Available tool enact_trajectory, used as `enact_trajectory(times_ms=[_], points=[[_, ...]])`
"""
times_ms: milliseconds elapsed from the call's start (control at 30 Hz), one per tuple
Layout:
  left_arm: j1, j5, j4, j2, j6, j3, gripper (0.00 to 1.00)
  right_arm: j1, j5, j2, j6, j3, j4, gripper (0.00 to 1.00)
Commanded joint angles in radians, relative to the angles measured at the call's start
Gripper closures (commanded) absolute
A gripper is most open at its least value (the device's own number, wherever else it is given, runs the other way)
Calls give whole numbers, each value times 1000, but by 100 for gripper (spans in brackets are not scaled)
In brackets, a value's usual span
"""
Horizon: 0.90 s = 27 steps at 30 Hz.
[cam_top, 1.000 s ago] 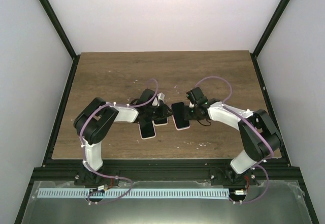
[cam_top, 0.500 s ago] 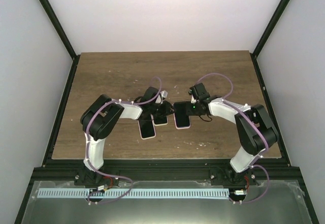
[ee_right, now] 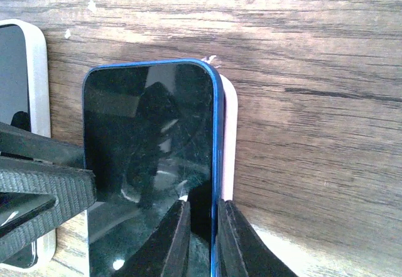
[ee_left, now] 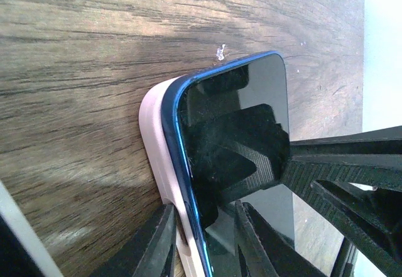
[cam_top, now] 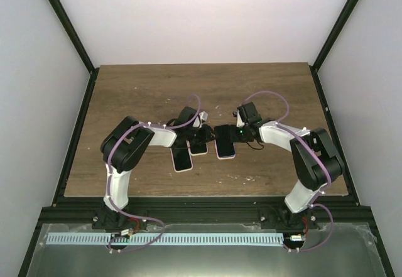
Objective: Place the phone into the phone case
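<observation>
**Status: seating in progress, not complete.**

1. Location. The phone (ee_right: 151, 157) lies screen-up on the case (ee_right: 228, 139), near the middle of the desk (ee_right: 301, 70), between the two arms. A second cased phone (ee_right: 39, 76) lies just beside it and plays no part.

2. Fit. The phone is offset from the case.
   - The right wrist view shows a strip of pale case along one long edge of the blue frame.
   - The left wrist view shows the blue frame riding above the case rim at the corner.
   - Judgement: the phone is laid on the case but not pressed home.

3. Right claw (ee_right: 202, 217). The jaws are narrow. They straddle the phone's long edge, one finger on the glass side and one on the case side. The views do not confirm a firm grip.

4. Left claw (ee_left: 204, 217). The jaws are narrow, though wider than the right. The case rim and phone edge sit between the fingers. Grip cannot be confirmed here either.

5. Remaining work. Align the phone with the case, then press each edge and corner down until the rim wraps the frame all round.
</observation>
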State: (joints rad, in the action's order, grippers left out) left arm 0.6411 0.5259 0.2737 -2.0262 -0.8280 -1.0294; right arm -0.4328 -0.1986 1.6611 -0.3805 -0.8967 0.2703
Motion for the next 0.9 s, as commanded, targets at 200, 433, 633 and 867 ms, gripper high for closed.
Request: enact_trajectory(times_ms=[200,433,633,867], points=[[14,68,53,-31,28,-34,72,-21,-137,64,-39,22,-78,89],[17,30,6,-11,48,-30,75,-26,-70,46,-82,35,-36,90],[20,34,-42,19,54,-34,74,-24,-28,-53,-104,43,12,85],[25,29,-116,65,106,-26,69,-10,-2,-144,-139,85,3,65]])
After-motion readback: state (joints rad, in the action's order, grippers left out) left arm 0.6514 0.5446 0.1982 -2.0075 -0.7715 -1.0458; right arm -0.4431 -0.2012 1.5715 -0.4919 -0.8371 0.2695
